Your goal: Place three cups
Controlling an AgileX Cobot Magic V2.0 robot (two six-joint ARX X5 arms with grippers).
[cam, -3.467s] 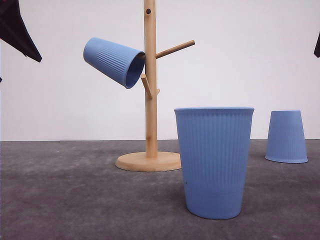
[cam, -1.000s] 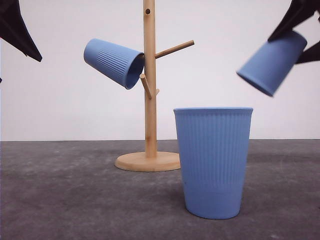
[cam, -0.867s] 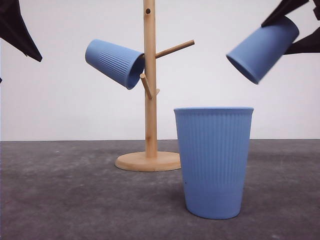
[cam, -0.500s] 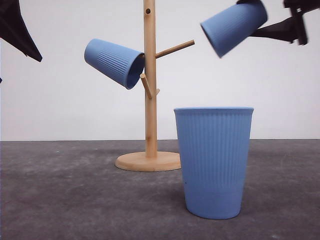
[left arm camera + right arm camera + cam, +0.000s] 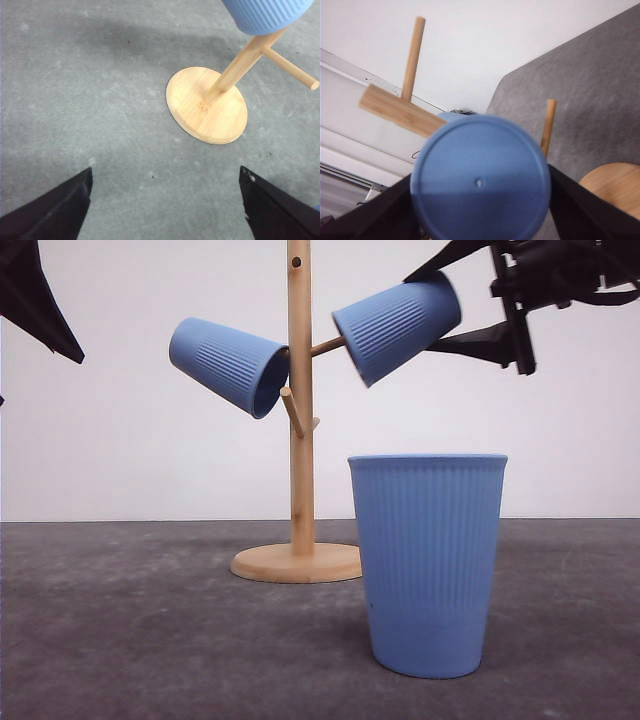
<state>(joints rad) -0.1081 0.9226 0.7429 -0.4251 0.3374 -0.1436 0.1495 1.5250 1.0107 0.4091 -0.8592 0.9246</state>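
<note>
One light-blue cup (image 5: 228,365) hangs tilted on the left peg of the wooden stand (image 5: 299,440). The same cup (image 5: 265,15) shows from above in the left wrist view. My right gripper (image 5: 422,310) is shut on a second cup (image 5: 397,326), tilted with its mouth at the stand's right peg (image 5: 328,344). The peg's outer end is hidden by that mouth. This cup's round base (image 5: 480,177) sits between the right gripper (image 5: 480,215) fingers. A third cup (image 5: 428,565) stands upright on the table in the foreground. My left gripper (image 5: 165,210) is open above the table.
The stand's round base (image 5: 297,562) rests on the grey table (image 5: 150,640) behind the upright cup, and that base (image 5: 207,105) lies ahead of the left gripper. A short lower peg (image 5: 292,410) sticks out toward the front. A dark part of the left arm (image 5: 35,295) hangs at upper left.
The right gripper has lifted the cup from the table at the right and carried it up and left, tilting it, until its mouth reached the right peg. Nothing else moved.
</note>
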